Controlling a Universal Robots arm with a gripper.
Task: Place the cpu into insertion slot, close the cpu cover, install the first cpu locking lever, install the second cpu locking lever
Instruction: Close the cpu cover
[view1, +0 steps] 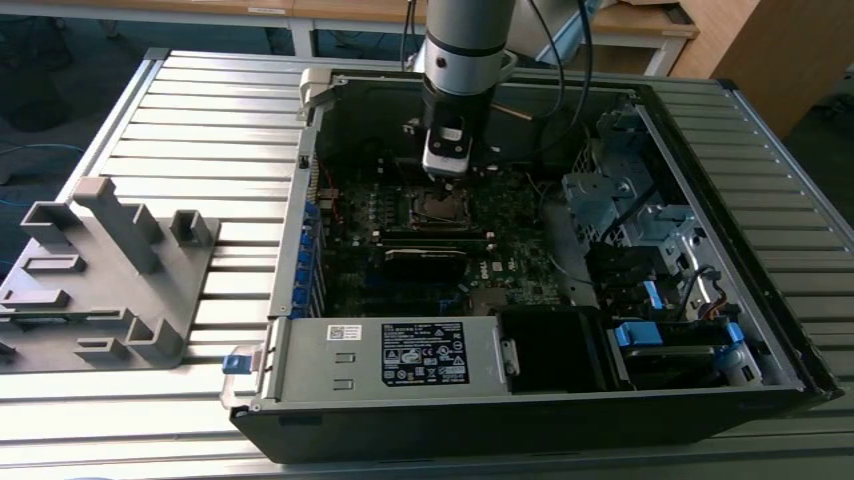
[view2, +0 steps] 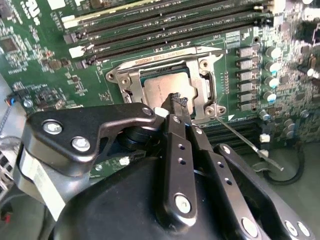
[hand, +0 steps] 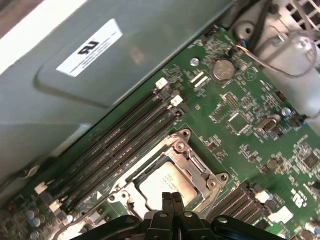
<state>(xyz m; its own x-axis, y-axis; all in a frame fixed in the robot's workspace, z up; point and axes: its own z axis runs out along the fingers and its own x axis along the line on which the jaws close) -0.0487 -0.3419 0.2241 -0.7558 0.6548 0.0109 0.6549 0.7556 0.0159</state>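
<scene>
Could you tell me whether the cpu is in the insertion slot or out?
In: both wrist views show the cpu lying flat inside the insertion slot, silver metal framing it.

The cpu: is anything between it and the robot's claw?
Nothing visible. In the second wrist view the shut claw is right over the cpu, which lies in the insertion slot.

An open computer case (view1: 534, 432) lies on its side on a table (view1: 200, 110) of grey metal slats. At the exterior view's left, a grey plastic fixture (view1: 114, 270) stands on the same table. Inside the case, a silver power supply (view1: 387, 355) with a white label sits near blue drive tabs (view1: 674, 335). Long black memory slots (hand: 125, 135) run along the green board (hand: 220, 125), and a coin battery (hand: 223, 69) lies flat on it.
</scene>
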